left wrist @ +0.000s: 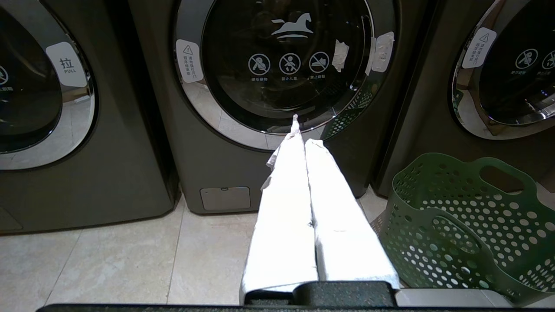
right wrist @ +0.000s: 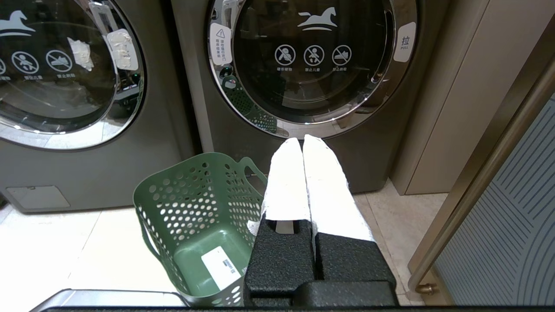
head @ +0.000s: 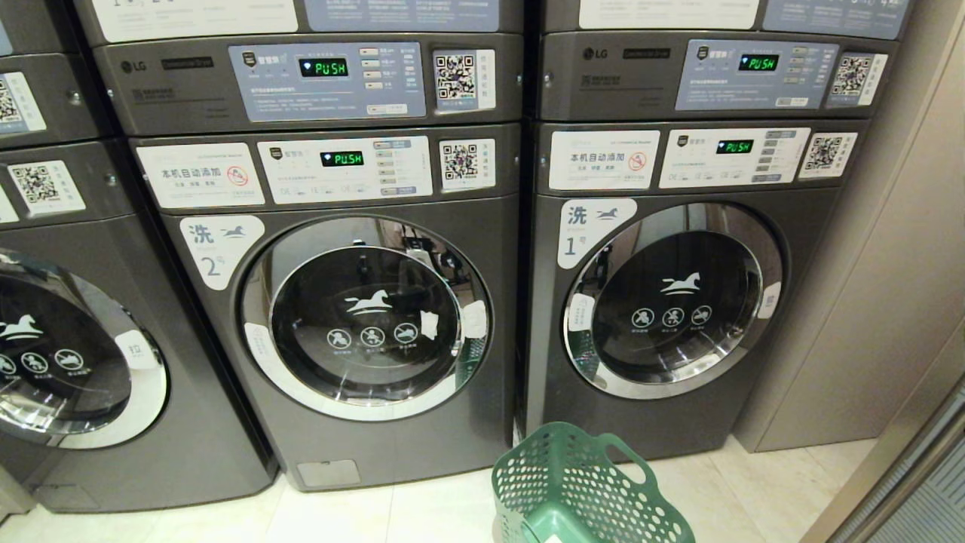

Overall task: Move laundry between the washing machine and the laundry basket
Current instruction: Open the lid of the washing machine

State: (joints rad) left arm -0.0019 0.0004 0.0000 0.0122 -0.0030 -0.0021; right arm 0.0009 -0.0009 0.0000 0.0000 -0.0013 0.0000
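The washing machine (head: 339,317) marked 2 stands in the middle of the head view, its round glass door closed. Just to its right, on the floor, sits the green laundry basket (head: 580,490), holding only a white label. The laundry is not in view. Neither arm appears in the head view. In the left wrist view, my left gripper (left wrist: 303,134) is shut, white-wrapped fingers pressed together, pointing at the machine's (left wrist: 277,65) door, with the basket (left wrist: 468,216) beside it. My right gripper (right wrist: 302,141) is shut too, empty, hanging above the floor next to the basket (right wrist: 195,216).
A like machine marked 1 (head: 663,302) stands right of the basket, and a third machine (head: 68,354) stands on the left. Dryers are stacked above them. A beige wall panel (head: 889,264) and a metal door frame (right wrist: 485,164) close off the right side.
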